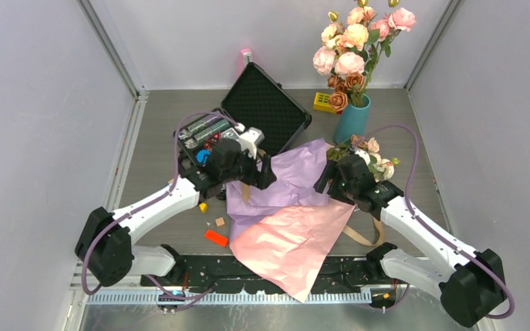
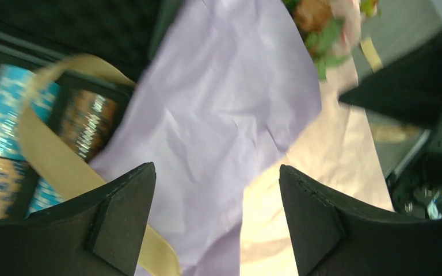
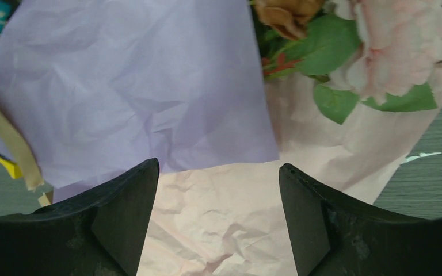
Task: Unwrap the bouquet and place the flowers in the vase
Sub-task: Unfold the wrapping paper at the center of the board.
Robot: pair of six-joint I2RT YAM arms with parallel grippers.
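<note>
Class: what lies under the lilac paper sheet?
Pink paper pokes out from beneath the lilac paper toward the near edge. Whatever else lies below, perhaps the stems of the flowers, is covered.

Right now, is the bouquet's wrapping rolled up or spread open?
Spread open: the lilac paper and pink paper lie unrolled, overlapping, with the flowers bare at their far right corner.

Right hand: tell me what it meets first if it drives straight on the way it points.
The open right hand points at the unwrapped paper. It would likely land first where the edge of the crinkled lilac paper sheet overlaps the pale pink paper sheet, though depth is unclear.
</note>
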